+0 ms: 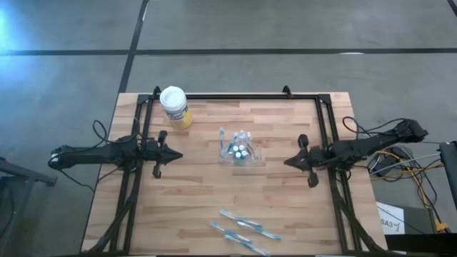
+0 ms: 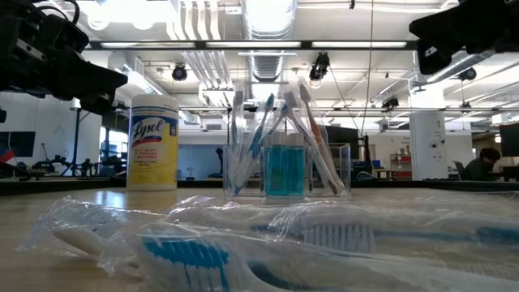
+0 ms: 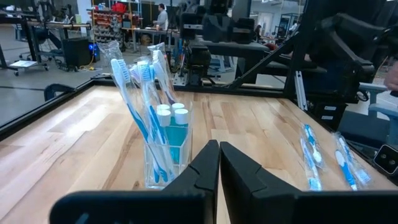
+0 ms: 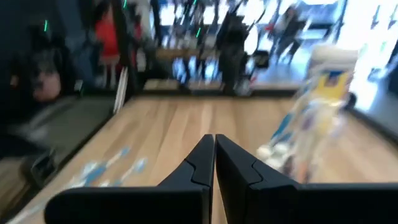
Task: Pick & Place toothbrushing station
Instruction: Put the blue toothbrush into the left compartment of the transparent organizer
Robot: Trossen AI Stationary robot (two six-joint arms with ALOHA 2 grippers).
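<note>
The toothbrushing station is a clear holder (image 1: 239, 148) standing on its base at the table's middle. Blue-and-white toothbrushes (image 3: 134, 93) lean in it, heads up, beside small white-capped tubes (image 3: 172, 113). Several wrapped toothbrushes (image 1: 243, 230) lie flat near the table's near edge. My left gripper (image 1: 178, 155) hovers shut, to the left of the holder and pointing at it (image 3: 219, 149). My right gripper (image 1: 287, 163) hovers shut to the holder's right, fingers together in its wrist view (image 4: 214, 140). Neither touches anything.
A yellow canister with a white lid (image 1: 175, 107) stands at the far left, behind the holder's left side (image 2: 153, 142). A black frame (image 1: 235, 96) runs along the table's far edge and both sides. Bare wood lies between the holder and the loose brushes.
</note>
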